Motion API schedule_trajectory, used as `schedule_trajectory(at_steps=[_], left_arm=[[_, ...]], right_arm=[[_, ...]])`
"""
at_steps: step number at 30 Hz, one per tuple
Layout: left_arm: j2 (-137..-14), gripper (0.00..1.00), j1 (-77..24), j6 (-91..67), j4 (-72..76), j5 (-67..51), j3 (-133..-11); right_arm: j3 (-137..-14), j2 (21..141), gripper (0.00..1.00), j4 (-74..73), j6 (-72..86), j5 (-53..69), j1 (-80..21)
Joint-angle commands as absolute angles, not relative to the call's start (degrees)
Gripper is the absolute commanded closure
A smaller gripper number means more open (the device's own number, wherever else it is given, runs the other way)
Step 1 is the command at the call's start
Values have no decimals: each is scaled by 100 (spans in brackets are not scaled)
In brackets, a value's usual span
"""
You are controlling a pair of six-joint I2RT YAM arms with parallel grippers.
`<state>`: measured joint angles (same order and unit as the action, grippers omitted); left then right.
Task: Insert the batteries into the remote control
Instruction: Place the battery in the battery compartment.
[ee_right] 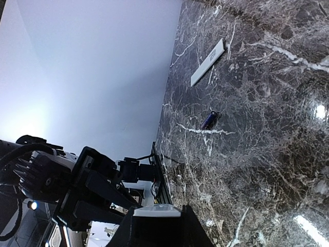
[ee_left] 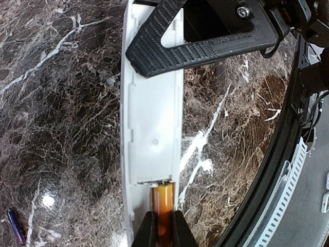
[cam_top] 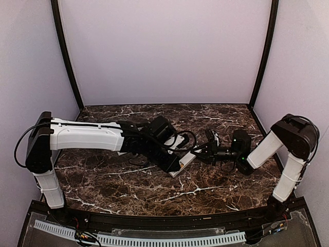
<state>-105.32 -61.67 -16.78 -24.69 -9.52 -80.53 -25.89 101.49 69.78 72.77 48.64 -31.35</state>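
A: As the top view shows, the right gripper (cam_top: 205,153) clamps one end of the remote control (cam_top: 186,163).
B: Left wrist: left gripper (ee_left: 163,227) pinches the orange battery (ee_left: 163,203), lengthwise in the remote control's bay (ee_left: 154,139).
A: Right wrist: spare battery (ee_right: 208,119) lies well apart from the remote control.

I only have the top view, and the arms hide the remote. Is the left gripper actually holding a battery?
Observer: Yes. The left gripper is shut on an orange battery, which sits in one end of the open bay in the remote.
Operator: Is the right side steadying it?
Observer: The right gripper is clamped on the remote's other end.
Operator: Where's the other cell?
Observer: A blue battery lies loose on the table, clear of the remote.
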Motion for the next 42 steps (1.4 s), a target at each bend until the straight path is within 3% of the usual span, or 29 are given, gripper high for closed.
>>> schedule_trajectory(at_steps=[1, 23, 42], left_arm=[[-10551, 100, -6190, -1701, -2036, -940, -7636], [-10204, 100, -6190, -1727, -1184, -966, -6542], [-10635, 95, -6195, -1562, -2362, -629, -7392]], right_arm=[[-2638, 10096, 100, 8788, 7880, 5023, -3243], [-2735, 9925, 100, 9179, 8200, 5034, -3156], [-2948, 9035, 100, 7108, 6743, 5166, -3155]])
